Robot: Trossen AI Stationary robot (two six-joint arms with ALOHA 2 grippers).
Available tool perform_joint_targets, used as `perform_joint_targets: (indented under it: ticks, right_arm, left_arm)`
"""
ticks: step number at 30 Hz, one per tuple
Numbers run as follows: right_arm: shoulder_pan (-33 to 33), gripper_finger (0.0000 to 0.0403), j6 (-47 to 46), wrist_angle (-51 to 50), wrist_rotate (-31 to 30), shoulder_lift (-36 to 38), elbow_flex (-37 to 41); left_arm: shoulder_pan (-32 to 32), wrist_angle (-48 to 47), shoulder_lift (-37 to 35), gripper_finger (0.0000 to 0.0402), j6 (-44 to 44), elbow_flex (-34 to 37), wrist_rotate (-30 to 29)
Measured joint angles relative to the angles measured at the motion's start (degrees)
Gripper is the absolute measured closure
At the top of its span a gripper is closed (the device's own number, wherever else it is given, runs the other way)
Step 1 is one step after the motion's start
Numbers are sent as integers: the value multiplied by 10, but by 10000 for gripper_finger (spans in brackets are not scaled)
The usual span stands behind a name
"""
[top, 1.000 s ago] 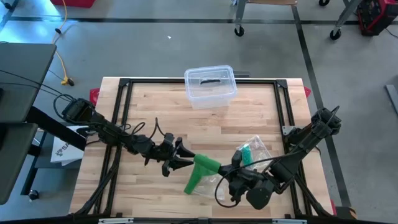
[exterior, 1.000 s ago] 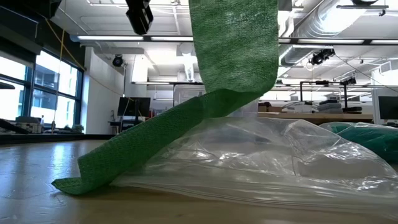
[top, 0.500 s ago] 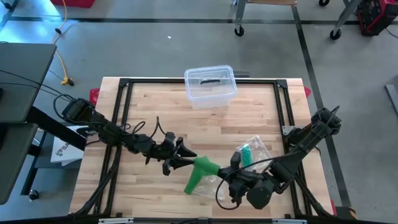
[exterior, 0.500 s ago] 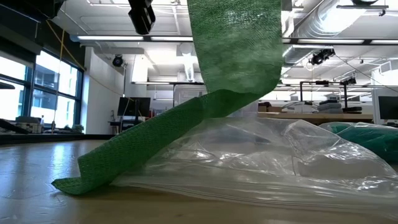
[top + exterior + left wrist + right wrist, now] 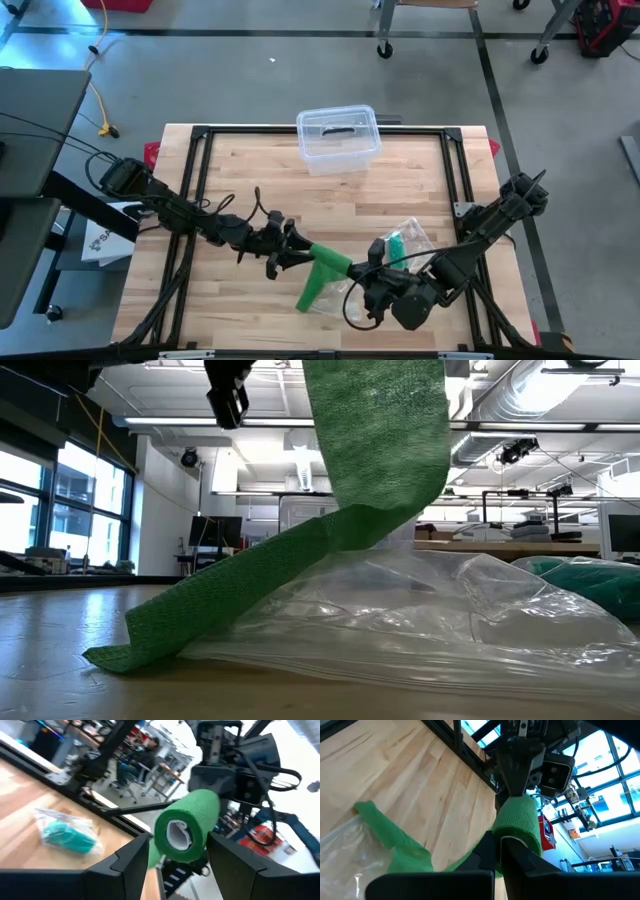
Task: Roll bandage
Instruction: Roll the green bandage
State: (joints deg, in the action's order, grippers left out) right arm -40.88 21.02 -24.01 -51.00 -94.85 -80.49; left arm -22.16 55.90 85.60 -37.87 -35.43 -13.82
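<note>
Bandage roll (image 5: 186, 829) sits with its free end between our part-open left gripper (image 5: 297, 252) fingers, lifted off the table so the core can turn. Our right gripper (image 5: 358, 291), just beside it and clamped shut, pinches the other end of the roll to hold it up; the loose tail trails down over the plastic bag (image 5: 440, 620). Against a second ago, the left gripper has edged slightly toward the right one; the right grip is unchanged.

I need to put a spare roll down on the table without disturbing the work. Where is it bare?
Bare wood lies between the clear lidded box and the arms, and at the table's far left and right corners. The near middle is crowded: both claws, the green bandage and the plastic bag.
</note>
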Motion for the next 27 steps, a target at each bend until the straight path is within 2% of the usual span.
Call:
perform_joint_targets:
  ticks: [4,7,12,19,24,27]
  right_arm:
    - [0,402,4,8,1,0,0]
    - [-3,402,5,6,-2,0,0]
    - [-20,402,16,4,-51,0,0]
    - [-20,402,8,3,-58,0,0]
    - [-19,397,-2,4,-40,0,0]
    - [-19,383,-45,5,-30,0,0]
  left_arm:
    - [-1,-11,0,219,17,-29,30]
    - [-9,-38,0,232,33,-47,32]
    - [-15,-51,0,248,39,-57,17]
    - [-6,-53,0,258,41,-62,39]
    - [-12,-56,0,291,80,-65,43]
    - [-12,-61,-1,316,108,-66,47]
